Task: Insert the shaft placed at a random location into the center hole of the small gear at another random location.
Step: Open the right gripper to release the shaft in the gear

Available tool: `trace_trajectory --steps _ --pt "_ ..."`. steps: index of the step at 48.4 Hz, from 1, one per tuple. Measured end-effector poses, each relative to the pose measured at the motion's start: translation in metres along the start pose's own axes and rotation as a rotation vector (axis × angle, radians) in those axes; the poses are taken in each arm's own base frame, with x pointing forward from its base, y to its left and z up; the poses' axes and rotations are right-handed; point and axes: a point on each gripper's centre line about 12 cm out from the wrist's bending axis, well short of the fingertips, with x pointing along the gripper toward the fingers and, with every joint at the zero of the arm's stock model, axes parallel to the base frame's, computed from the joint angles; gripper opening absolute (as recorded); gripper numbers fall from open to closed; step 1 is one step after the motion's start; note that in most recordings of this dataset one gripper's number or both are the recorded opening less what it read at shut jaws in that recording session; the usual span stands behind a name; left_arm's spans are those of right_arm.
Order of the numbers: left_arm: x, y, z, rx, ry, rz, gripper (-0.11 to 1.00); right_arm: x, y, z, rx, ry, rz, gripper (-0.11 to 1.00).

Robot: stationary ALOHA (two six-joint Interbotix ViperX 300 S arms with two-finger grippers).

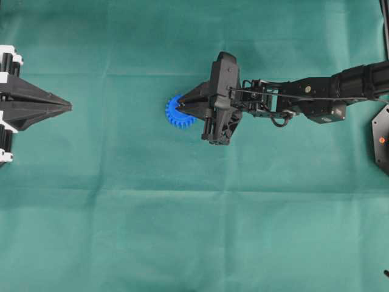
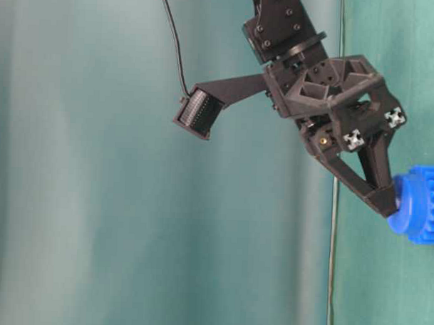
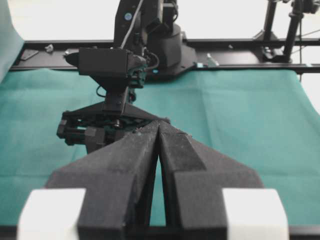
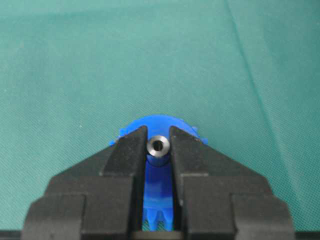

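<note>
The small gear point(image 1: 175, 115), bright blue and toothed, lies on the green cloth near the middle of the table. My right gripper point(image 1: 180, 107) reaches over it from the right. In the right wrist view the right gripper point(image 4: 158, 136) is shut on the shaft point(image 4: 158, 146), whose silvery ringed end shows between the fingertips, right over the gear's hub point(image 4: 158, 177). The center hole is hidden under the shaft. From table level the fingertips point(image 2: 387, 203) touch the hub of the gear point(image 2: 419, 212). My left gripper point(image 1: 68, 106) rests far left, shut and empty, its tips point(image 3: 159, 124) together.
A black fixture with an orange dot point(image 1: 382, 139) sits at the right table edge. In the left wrist view a black frame rail point(image 3: 240, 45) borders the far side of the cloth. A thin cable point(image 2: 173, 40) hangs by the right wrist camera.
</note>
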Motion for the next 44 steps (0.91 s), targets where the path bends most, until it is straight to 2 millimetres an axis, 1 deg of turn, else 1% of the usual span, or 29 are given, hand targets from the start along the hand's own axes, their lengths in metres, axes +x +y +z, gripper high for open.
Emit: trace_trajectory --steps 13,16,18,26,27,28,29,33,36,44 --pt "0.000 0.000 0.000 0.000 -0.002 0.000 0.00 0.000 0.000 0.000 0.000 0.000 0.000 0.14" --pt "0.000 0.000 0.000 0.000 0.000 0.000 0.00 0.000 0.000 0.000 0.000 0.000 0.000 0.16" --pt "0.000 0.000 0.000 0.000 -0.001 0.002 0.00 0.000 0.000 0.000 0.000 0.000 0.000 0.24" --pt "0.000 0.000 0.000 0.000 -0.002 0.000 0.00 0.000 0.000 0.000 0.006 0.000 -0.002 0.74" --pt "0.000 0.000 0.000 0.000 0.000 0.000 0.00 0.000 0.000 0.001 0.007 -0.001 -0.003 0.79" --pt "0.000 0.000 0.000 0.000 -0.003 0.000 0.00 0.000 0.000 0.000 0.007 0.000 -0.003 0.82" --pt "0.000 0.000 0.000 0.000 0.000 0.000 0.00 0.000 0.000 0.000 0.007 0.000 -0.003 0.82" --pt "0.000 0.000 0.000 0.000 -0.002 0.000 0.00 -0.001 0.000 0.001 0.009 -0.003 -0.003 0.74" --pt "0.000 0.000 0.000 0.000 0.000 0.000 0.00 -0.002 0.000 0.004 0.007 -0.011 -0.003 0.71" --pt "0.000 0.000 0.000 0.000 0.000 0.000 0.00 -0.013 0.000 0.019 0.008 -0.050 -0.002 0.72"
